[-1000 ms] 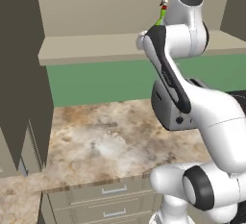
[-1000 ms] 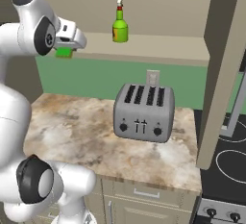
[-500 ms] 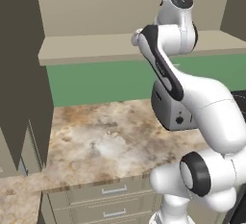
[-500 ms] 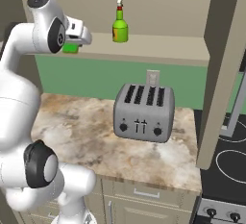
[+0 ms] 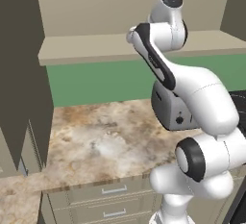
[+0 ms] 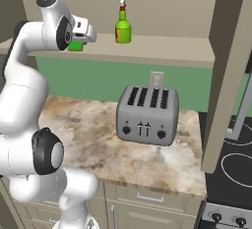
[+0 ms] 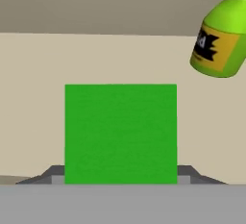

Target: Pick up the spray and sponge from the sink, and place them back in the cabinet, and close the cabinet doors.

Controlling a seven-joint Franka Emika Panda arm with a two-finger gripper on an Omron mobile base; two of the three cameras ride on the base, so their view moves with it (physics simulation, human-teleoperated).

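Tool (image 6: 84,35) clamped on sponge (image 7: 120,133), green face fwd | held at cabinet shelf (image 6: 162,51) for set-down | spray (image 6: 123,26) already upright on shelf, just beside | doors likely next

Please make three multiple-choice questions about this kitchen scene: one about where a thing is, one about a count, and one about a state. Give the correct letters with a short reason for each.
1. Where does the spray bottle stand?
A. on the counter beside the toaster
B. on the open cabinet shelf
C. on the stove

2. How many slots does the toaster have on top?
A. two
B. four
C. six

3. What is the gripper doing with the sponge?
A. holding it up at shelf height
B. pressing it onto the counter
C. nothing, the sponge lies beside the toaster

Answers:
1 B: the right base view shows the bottle upright on the beige shelf above the green wall.
2 B: four dark slots show side by side on its top.
3 A: the hand view shows the green sponge between the fingers, and the right base view shows green at the gripper, level with the shelf.
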